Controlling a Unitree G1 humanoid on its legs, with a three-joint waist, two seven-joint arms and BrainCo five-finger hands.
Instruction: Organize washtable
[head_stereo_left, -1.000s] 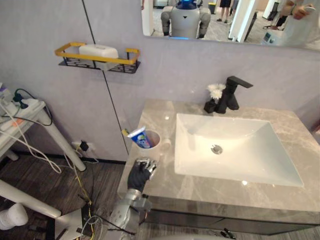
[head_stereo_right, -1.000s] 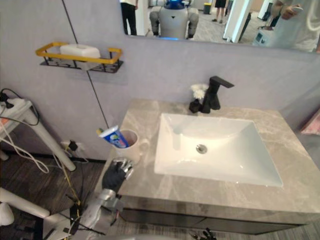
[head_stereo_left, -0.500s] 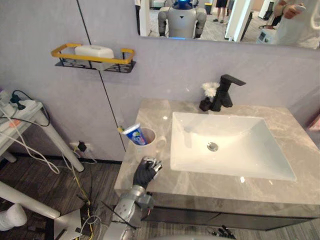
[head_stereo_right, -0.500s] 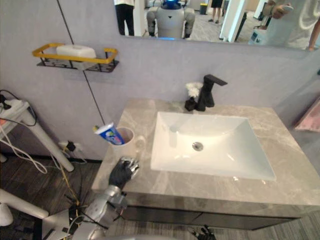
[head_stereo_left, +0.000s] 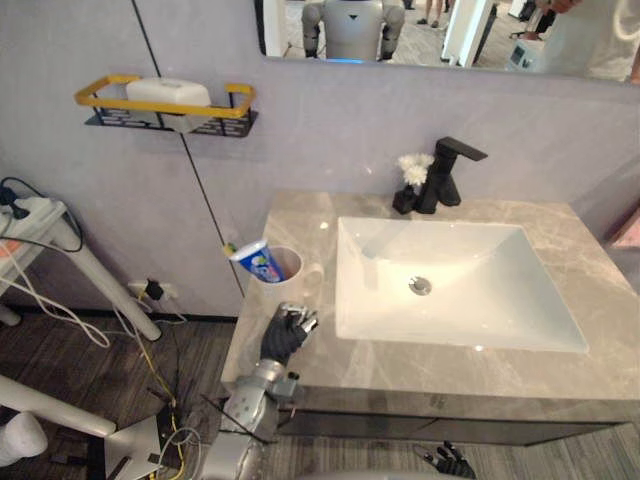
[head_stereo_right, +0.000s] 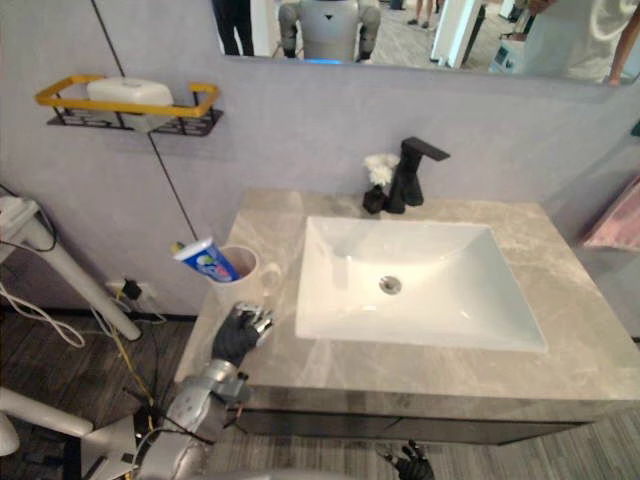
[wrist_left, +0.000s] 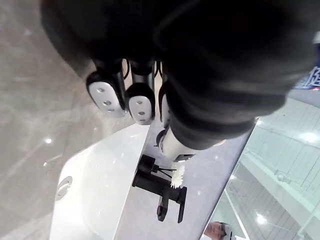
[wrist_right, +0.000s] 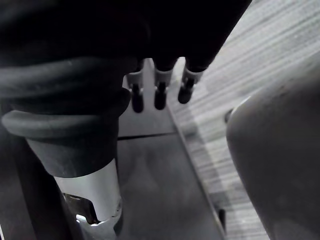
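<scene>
**Head stereo pair:** both eyes look steeply down from above the front of the washtable (head_stereo_left: 300, 215), facing the wall (head_stereo_left: 330, 130), and share the sink (head_stereo_left: 470, 270), faucet (head_stereo_left: 440, 180) and shelf (head_stereo_left: 215, 124). **Left wrist camera:** very close over the left hand (wrist_left: 140, 102), sighting across the washtable to that faucet. **Right wrist camera:** close along the right hand (wrist_right: 159, 94), facing the floor (wrist_right: 280, 50).

Grey marble counter (head_stereo_left: 300, 215), white basin (head_stereo_left: 470, 255), cup (head_stereo_left: 290, 287) with toothpaste (head_stereo_left: 255, 262), black faucet (head_stereo_left: 445, 172)
</scene>
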